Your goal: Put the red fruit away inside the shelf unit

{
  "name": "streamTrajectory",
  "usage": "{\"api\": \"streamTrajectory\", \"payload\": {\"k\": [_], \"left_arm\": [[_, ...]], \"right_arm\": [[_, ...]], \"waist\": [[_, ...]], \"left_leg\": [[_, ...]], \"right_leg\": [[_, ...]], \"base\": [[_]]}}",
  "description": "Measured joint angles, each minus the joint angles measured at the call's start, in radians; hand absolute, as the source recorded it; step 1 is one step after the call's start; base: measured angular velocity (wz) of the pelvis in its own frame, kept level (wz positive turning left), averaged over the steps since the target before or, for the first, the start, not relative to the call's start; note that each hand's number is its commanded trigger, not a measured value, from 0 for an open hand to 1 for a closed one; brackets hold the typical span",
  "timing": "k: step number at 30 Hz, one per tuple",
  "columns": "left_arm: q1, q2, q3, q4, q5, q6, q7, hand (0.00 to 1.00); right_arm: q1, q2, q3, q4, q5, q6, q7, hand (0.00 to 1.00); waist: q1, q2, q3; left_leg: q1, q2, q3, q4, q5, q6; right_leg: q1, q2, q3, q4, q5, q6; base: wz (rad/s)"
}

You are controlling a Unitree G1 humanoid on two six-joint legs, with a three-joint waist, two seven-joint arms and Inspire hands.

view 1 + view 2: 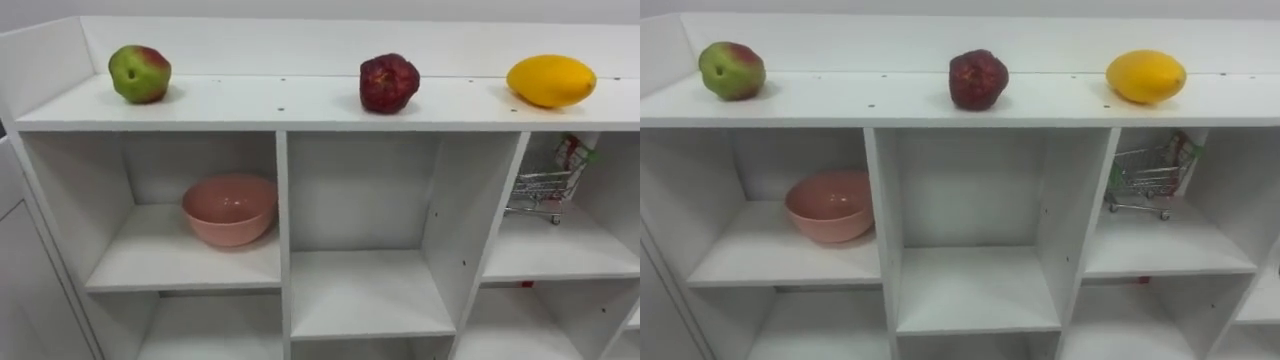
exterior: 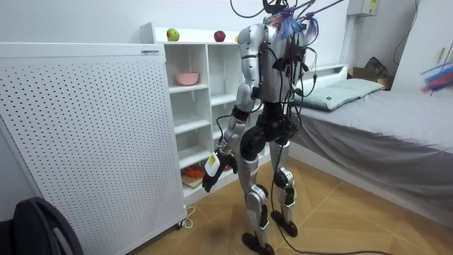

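Three fruits lie spaced along the top board of the white closet (image 1: 285, 170): a green-and-red apple (image 1: 139, 73) at the left, a dark red fruit (image 1: 389, 83) in the middle and a yellow fruit (image 1: 551, 81) at the right. In the room view I stand upright facing the closet. My left hand (image 2: 211, 170) hangs low beside my thigh, its fingers relaxed and holding nothing.
A pink bowl (image 1: 229, 208) sits in the upper left compartment and a small wire shopping cart (image 1: 545, 188) in the upper right one. The middle compartment (image 1: 362, 290) holds nothing. A white perforated panel (image 2: 85, 134) stands at the room view's left, a bed (image 2: 382, 120) behind me.
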Motion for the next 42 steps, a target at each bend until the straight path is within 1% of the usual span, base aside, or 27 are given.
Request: {"api": "streamTrajectory", "payload": {"k": [2, 4, 7, 8, 12, 14, 16, 18, 21, 22, 25, 27, 29, 31, 33, 35, 36, 37, 38, 39, 40, 42], "left_arm": [[-0.011, 0.003, -0.003, 0.001, 0.008, 0.003, -0.016, 0.00], [-0.016, 0.004, -0.006, 0.000, 0.021, 0.002, -0.031, 0.00], [-0.020, 0.006, -0.030, 0.000, 0.032, 0.002, -0.045, 0.00], [-0.020, 0.008, -0.037, 0.003, 0.037, 0.002, -0.051, 0.00], [-0.022, 0.014, -0.045, 0.003, 0.037, 0.003, -0.054, 0.00], [-0.019, 0.018, -0.057, 0.003, 0.037, 0.005, -0.056, 0.00], [-0.023, 0.018, -0.058, 0.003, 0.037, 0.005, -0.058, 0.00], [-0.018, 0.018, -0.058, 0.004, 0.037, 0.001, -0.058, 0.00], [-0.024, 0.019, -0.058, 0.001, 0.039, -0.001, -0.057, 0.00], [-0.024, 0.019, -0.057, 0.001, 0.040, -0.001, -0.056, 0.00], [-0.030, 0.022, -0.058, 0.001, 0.040, -0.001, -0.055, 0.00], [-0.030, 0.021, -0.058, 0.001, 0.039, -0.001, -0.055, 0.00], [-0.031, 0.022, -0.058, -0.005, 0.039, -0.001, -0.055, 0.00], [-0.031, 0.022, -0.057, -0.021, 0.039, 0.000, -0.056, 0.00], [-0.031, 0.022, -0.057, -0.037, 0.038, 0.000, -0.059, 0.00], [-0.029, 0.026, -0.059, -0.050, 0.038, 0.000, -0.059, 0.00], [-0.030, 0.029, -0.061, -0.053, 0.038, 0.000, -0.059, 0.00], [-0.031, 0.036, -0.070, -0.064, 0.038, 0.001, -0.059, 0.00], [-0.031, 0.039, -0.076, -0.081, 0.038, 0.001, -0.059, 0.00], [-0.030, 0.039, -0.076, -0.091, 0.038, 0.001, -0.059, 0.00], [-0.030, 0.039, -0.076, -0.104, 0.039, 0.001, -0.060, 0.00], [-0.030, 0.039, -0.076, -0.112, 0.038, 0.002, -0.069, 0.00]], "right_arm": [[-0.048, -0.019, 0.042, -0.027, -0.025, 0.000, 0.021, 0.00], [-0.086, -0.030, 0.057, -0.032, -0.049, 0.000, 0.039, 0.00], [-0.148, -0.048, 0.083, -0.039, -0.070, 0.000, 0.061, 0.00], [-0.156, -0.057, 0.087, -0.042, -0.092, 0.000, 0.068, 0.00], [-0.160, -0.064, 0.123, -0.109, -0.097, 0.000, 0.098, 0.00], [-0.198, -0.066, 0.156, -0.114, -0.096, 0.002, 0.116, 0.00], [-0.241, -0.066, 0.171, -0.114, -0.096, 0.001, 0.132, 0.00], [-0.279, -0.071, 0.173, -0.114, -0.096, 0.001, 0.141, 0.00], [-0.334, -0.093, 0.188, -0.113, -0.096, 0.000, 0.140, 0.00], [-0.353, -0.108, 0.201, -0.110, -0.096, -0.001, 0.143, 0.00], [-0.372, -0.132, 0.211, -0.110, -0.097, -0.001, 0.167, 0.00], [-0.372, -0.139, 0.223, -0.110, -0.097, -0.001, 0.184, 0.00], [-0.373, -0.145, 0.242, -0.110, -0.096, -0.001, 0.212, 0.00], [-0.373, -0.148, 0.248, -0.110, -0.096, 0.000, 0.243, 0.00], [-0.374, -0.148, 0.252, -0.105, -0.090, 0.000, 0.274, 0.00], [-0.405, -0.149, 0.282, -0.072, -0.080, 0.012, 0.305, 0.00], [-0.414, -0.150, 0.289, -0.059, -0.079, 0.012, 0.313, 0.00], [-0.437, -0.158, 0.304, -0.019, -0.057, 0.012, 0.329, 0.00], [-0.463, -0.178, 0.322, 0.034, -0.032, 0.016, 0.345, 0.00], [-0.472, -0.185, 0.323, 0.054, -0.025, 0.023, 0.356, 0.00], [-0.479, -0.191, 0.323, 0.077, -0.016, 0.035, 0.368, 0.00], [-0.479, -0.192, 0.323, 0.087, -0.012, 0.042, 0.381, 0.00]], "waist": [[0.004, -0.007, 0.0001], [0.007, -0.017, -0.0011], [0.014, -0.022, -0.0037], [0.024, -0.023, -0.0044], [0.030, -0.021, -0.0049], [0.032, -0.017, -0.0038], [0.032, -0.016, -0.0033], [0.040, -0.016, -0.0030], [0.054, -0.020, -0.0023], [0.055, -0.022, -0.0012], [0.059, -0.035, 0.0043], [0.070, -0.040, 0.0051], [0.079, -0.042, 0.0040], [0.085, -0.045, 0.0021], [0.088, -0.047, 0.0018], [0.088, -0.047, 0.0019], [0.086, -0.048, 0.0020], [0.084, -0.050, 0.0030], [0.085, -0.052, 0.0032], [0.087, -0.053, 0.0034], [0.095, -0.056, 0.0026], [0.102, -0.057, 0.0019]], "left_leg": [[0.001, 0.000, -0.009, 0.001, 0.000, 0.000], [-0.001, 0.000, -0.018, 0.003, 0.000, 0.000], [-0.003, 0.001, -0.021, 0.005, 0.000, 0.000], [-0.004, 0.001, -0.021, 0.005, 0.000, 0.000], [-0.014, 0.001, -0.030, 0.011, 0.000, 0.000], [-0.017, 0.002, -0.030, 0.013, 0.001, 0.001], [-0.018, 0.002, -0.030, 0.015, 0.002, 0.002], [-0.019, 0.002, -0.030, 0.016, 0.002, 0.002], [-0.022, 0.002, -0.033, 0.017, 0.002, 0.002], [-0.025, 0.002, -0.037, 0.019, 0.002, 0.002], [-0.030, 0.002, -0.046, 0.025, 0.002, 0.002], [-0.032, 0.002, -0.046, 0.026, 0.002, 0.002], [-0.036, 0.002, -0.046, 0.025, 0.002, 0.002], [-0.044, 0.002, -0.046, 0.026, 0.003, 0.003], [-0.048, 0.002, -0.049, 0.028, 0.003, 0.003], [-0.049, 0.001, -0.051, 0.028, 0.003, 0.003], [-0.051, 0.001, -0.053, 0.029, 0.003, 0.003], [-0.052, 0.001, -0.059, 0.031, 0.003, 0.003], [-0.052, 0.001, -0.061, 0.031, 0.003, 0.003], [-0.052, 0.001, -0.062, 0.031, 0.003, 0.003], [-0.054, 0.001, -0.064, 0.032, 0.003, 0.003], [-0.056, 0.000, -0.069, 0.032, 0.003, 0.003]], "right_leg": [[0.006, 0.001, -0.006, -0.002, 0.002, -0.001], [0.005, 0.002, -0.007, -0.003, 0.004, -0.001], [0.005, 0.002, -0.009, -0.003, 0.008, -0.001], [0.005, 0.002, -0.009, -0.003, 0.009, -0.002], [0.003, 0.001, -0.021, -0.002, 0.010, -0.002], [-0.001, 0.001, -0.020, 0.001, 0.011, -0.004], [-0.003, 0.001, -0.018, 0.002, 0.013, -0.004], [-0.003, 0.001, -0.019, 0.001, 0.014, -0.004], [-0.003, 0.001, -0.024, 0.000, 0.015, -0.003], [-0.003, 0.001, -0.030, -0.001, 0.016, -0.003], [-0.001, 0.001, -0.038, -0.002, 0.016, -0.004], [-0.002, 0.001, -0.039, -0.002, 0.016, -0.004], [-0.007, 0.000, -0.038, -0.002, 0.017, -0.003], [-0.009, 0.000, -0.039, -0.002, 0.017, -0.004], [-0.010, 0.000, -0.040, -0.002, 0.018, -0.004], [-0.009, -0.001, -0.043, -0.003, 0.018, -0.003], [-0.009, -0.001, -0.047, -0.003, 0.018, -0.003], [-0.007, -0.002, -0.057, -0.003, 0.018, -0.004], [-0.006, -0.002, -0.062, -0.003, 0.018, -0.004], [-0.006, -0.002, -0.063, -0.003, 0.018, -0.004], [-0.006, -0.002, -0.065, -0.003, 0.018, -0.004], [-0.006, -0.003, -0.071, -0.004, 0.018, -0.003]], "base": [[0.07], [0.03], [0.00], [0.00], [0.06], [0.00], [0.00], [0.00], [0.02], [0.11], [0.09], [0.00], [0.00], [0.00], [0.03], [0.02], [0.09], [0.11], [0.10], [0.06], [0.05], [0.07]]}}
